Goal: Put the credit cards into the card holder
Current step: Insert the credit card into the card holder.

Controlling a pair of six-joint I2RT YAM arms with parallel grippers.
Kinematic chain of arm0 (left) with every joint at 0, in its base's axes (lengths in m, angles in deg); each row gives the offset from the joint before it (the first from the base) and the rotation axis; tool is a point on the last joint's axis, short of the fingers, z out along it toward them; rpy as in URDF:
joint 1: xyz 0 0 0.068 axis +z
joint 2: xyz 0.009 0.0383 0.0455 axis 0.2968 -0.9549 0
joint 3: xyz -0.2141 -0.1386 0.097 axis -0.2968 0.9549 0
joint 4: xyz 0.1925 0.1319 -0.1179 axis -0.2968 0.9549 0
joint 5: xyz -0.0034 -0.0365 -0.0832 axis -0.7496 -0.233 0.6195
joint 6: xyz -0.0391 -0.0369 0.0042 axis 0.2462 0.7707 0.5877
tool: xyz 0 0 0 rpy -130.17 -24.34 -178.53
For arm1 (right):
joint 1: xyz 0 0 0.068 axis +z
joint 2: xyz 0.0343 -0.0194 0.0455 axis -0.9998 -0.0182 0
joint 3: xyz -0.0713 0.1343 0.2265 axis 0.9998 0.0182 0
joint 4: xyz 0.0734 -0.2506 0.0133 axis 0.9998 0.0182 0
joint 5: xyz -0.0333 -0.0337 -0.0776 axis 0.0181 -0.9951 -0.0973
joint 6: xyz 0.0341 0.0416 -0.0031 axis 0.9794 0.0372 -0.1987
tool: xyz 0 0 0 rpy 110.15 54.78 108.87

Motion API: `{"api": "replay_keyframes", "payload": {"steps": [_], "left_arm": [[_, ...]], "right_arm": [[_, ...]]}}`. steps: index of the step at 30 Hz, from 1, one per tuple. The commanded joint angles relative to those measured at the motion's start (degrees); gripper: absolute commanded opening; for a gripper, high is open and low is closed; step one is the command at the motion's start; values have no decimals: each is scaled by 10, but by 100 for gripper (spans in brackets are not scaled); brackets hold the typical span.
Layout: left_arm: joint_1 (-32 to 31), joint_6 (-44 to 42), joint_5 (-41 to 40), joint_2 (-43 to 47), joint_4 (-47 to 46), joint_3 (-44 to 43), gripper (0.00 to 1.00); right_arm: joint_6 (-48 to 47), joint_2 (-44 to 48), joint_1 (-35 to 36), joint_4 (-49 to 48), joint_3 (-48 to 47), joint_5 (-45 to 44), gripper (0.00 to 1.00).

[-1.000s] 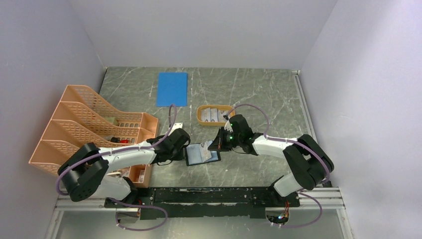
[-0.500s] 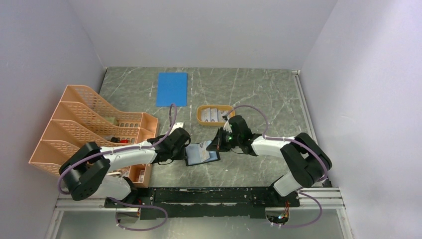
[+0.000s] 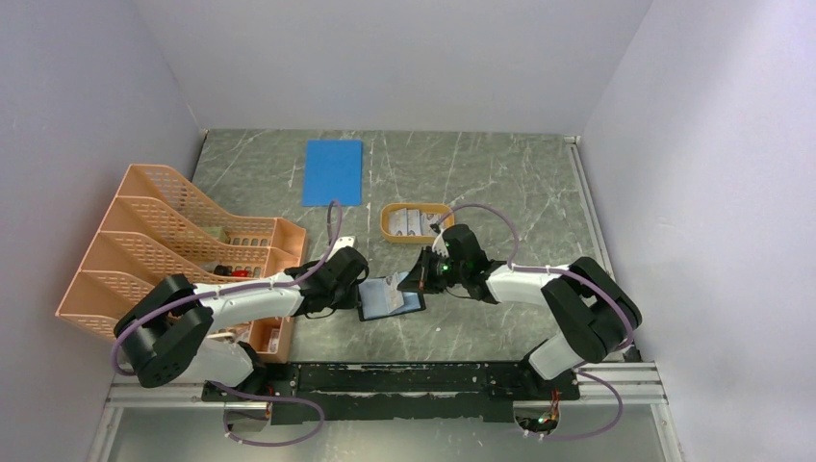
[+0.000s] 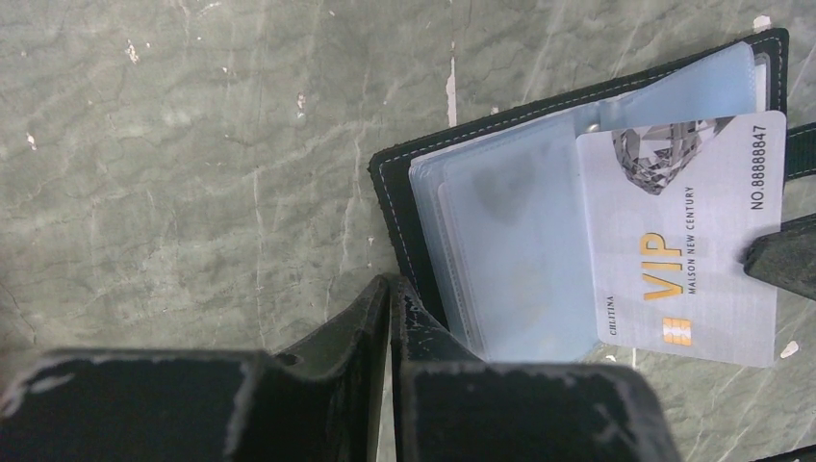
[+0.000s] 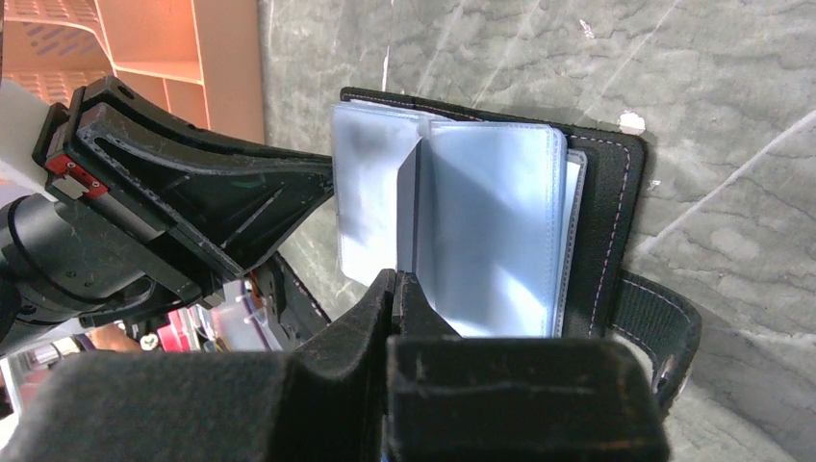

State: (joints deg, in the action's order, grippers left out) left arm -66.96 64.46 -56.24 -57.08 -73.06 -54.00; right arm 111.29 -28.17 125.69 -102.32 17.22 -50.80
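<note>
Insertion step, one card at the pockets

- The card holder (image 3: pixel 393 304) lies open on the worktop (image 3: pixel 500 183) between the two arms, clear sleeves (image 5: pixel 491 221) facing up
- The right end effector (image 5: pixel 396 279) is clenched on one credit card (image 4: pixel 678 241), pinching it partway along a long edge
- From the left wrist, the card's long axis runs 12 to 6 o'clock, parallel to the long sides of the sleeves. The holding finger is at the card's 3 o'clock edge, and the sleeves lie at its 9 o'clock edge, touching or overlapping it
- From the right wrist, the card stands edge-on toward 12 o'clock, rising between two leaves, so the holder lies straight ahead of those fingers
- From above, the holder sits at 8 o'clock from the right end effector, just beside it
- The left end effector (image 4: pixel 390 289) is clenched on the side edge of the holder's black cover, at the holder's 9 o'clock side from above. We judge that it steadies the holder
- We cannot tell whether the card's leading edge is inside a pocket
- We judge that the right arm does the pushing
- More credit cards (image 3: pixel 414 222) sit in the orange tray (image 3: pixel 386 223), at 12 o'clock from the holder and apart from it
</note>
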Motion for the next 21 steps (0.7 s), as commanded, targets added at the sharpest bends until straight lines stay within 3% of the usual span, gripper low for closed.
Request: {"api": "replay_keyframes", "payload": {"steps": [1,21], "left_arm": [[2,10,7,-8,32,11,11],[2,22,-20,12,70,10,7]], "right_arm": [[5,-12,6,-28,13,8,0],[23,-7,5,-89,52,13,0]]}}
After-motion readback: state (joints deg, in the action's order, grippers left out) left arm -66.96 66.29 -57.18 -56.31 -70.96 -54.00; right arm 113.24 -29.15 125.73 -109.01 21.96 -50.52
